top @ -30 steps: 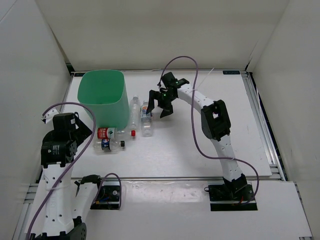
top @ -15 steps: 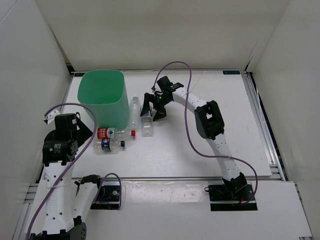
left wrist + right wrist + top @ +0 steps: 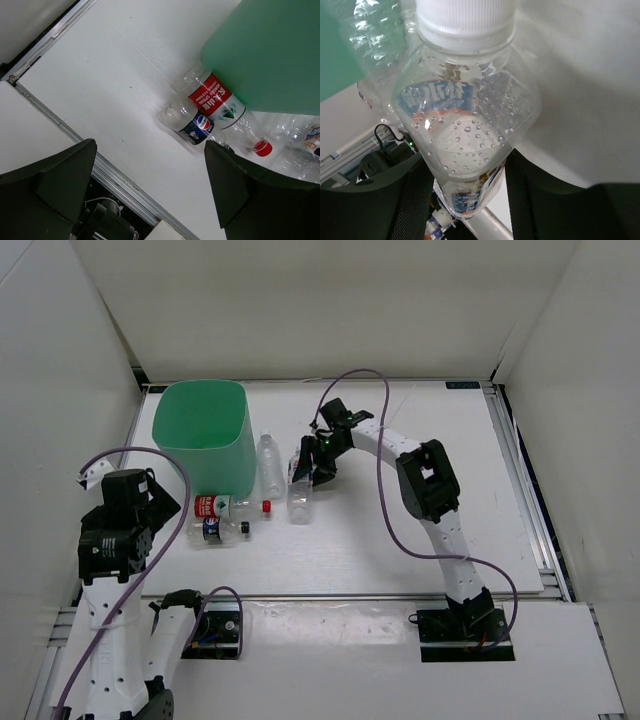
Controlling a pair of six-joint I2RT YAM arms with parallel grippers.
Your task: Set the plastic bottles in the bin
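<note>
r gripper pinches clear, droplet-beaded ribbed-cap bottle – l gripper wide open, empty.

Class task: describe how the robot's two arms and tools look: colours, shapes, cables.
The left arm and right arm share one build: white tubular links between blocky black joints, with a loose purple cable along each. The left tool and right tool are black with two wedge-shaped fingers; a green light glows near the right one.
</note>
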